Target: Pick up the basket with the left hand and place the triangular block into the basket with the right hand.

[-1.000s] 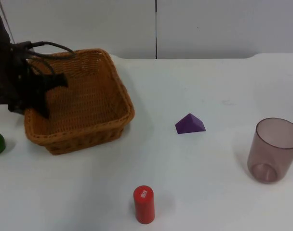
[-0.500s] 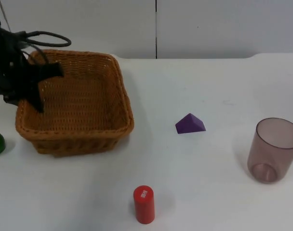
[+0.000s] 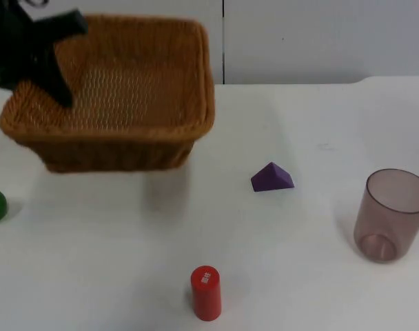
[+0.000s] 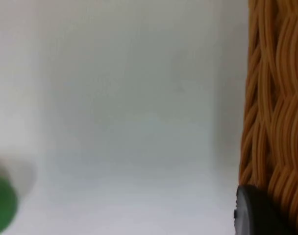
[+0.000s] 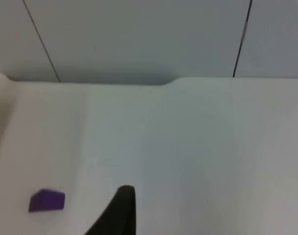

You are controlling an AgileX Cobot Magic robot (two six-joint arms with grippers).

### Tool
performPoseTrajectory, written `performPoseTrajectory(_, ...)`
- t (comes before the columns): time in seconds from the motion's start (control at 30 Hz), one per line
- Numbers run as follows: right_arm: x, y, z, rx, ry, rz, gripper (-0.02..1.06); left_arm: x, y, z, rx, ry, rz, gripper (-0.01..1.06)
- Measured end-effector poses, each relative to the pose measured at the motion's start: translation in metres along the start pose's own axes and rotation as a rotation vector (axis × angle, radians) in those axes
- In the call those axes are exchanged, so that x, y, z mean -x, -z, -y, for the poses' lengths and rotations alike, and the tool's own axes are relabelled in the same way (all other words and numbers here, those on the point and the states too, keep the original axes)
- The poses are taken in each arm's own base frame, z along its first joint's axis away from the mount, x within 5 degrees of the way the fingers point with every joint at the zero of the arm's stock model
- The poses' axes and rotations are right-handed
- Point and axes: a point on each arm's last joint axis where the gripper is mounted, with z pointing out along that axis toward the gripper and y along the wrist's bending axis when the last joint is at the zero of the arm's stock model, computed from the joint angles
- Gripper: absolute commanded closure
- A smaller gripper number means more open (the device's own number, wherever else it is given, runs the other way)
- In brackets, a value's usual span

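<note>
Hanging basket, left gripper clamped.

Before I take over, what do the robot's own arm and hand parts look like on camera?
The left hand is matte black and angular, with long flat tapering fingers and no markings. The right hand's fingertip is black too, a narrow blade curving to a rounded point.
</note>
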Motion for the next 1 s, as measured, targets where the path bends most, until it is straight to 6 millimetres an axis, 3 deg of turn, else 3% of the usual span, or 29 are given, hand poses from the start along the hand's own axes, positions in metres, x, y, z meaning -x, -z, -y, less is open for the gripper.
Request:
performPoseTrajectory(0.03,0.000,0.000,0.000,0.000,0.000,0.000,0.00,0.000,0.000,0.000,0.000,0.000,0.000,1.05)
performPoseTrajectory(0.17,-0.006,0.000,-0.001,0.009,0.047,-0.062,0.00,-0.007,0.033,0.014,-0.043,0.010,0.082,1.05)
performPoseTrajectory(0.3,-0.008,0.000,-0.003,0.040,0.071,-0.084,0.00,-0.021,0.043,0.012,-0.056,0.046,0.106,1.05)
performPoseTrajectory(0.47,-0.007,-0.005,-0.013,0.147,0.132,-0.083,0.00,-0.034,0.040,0.003,-0.057,0.075,0.067,1.05)
performPoseTrajectory(0.6,-0.009,-0.029,-0.019,0.223,0.161,-0.137,0.00,-0.035,0.040,0.004,-0.076,0.088,0.065,1.05)
performPoseTrajectory(0.77,-0.006,-0.090,-0.042,0.319,0.335,-0.209,0.00,-0.035,0.040,0.006,-0.092,0.097,0.068,1.05)
performPoseTrajectory(0.83,-0.004,-0.097,-0.045,0.321,0.355,-0.205,0.00,-0.035,0.040,0.006,-0.092,0.097,0.068,1.05)
performPoseTrajectory(0.93,0.008,-0.138,-0.076,0.370,0.559,-0.171,0.00,-0.035,0.040,0.006,-0.092,0.097,0.068,1.05)
performPoseTrajectory(1.0,0.012,-0.148,-0.085,0.386,0.615,-0.164,0.00,-0.035,0.040,0.006,-0.092,0.097,0.068,1.05)
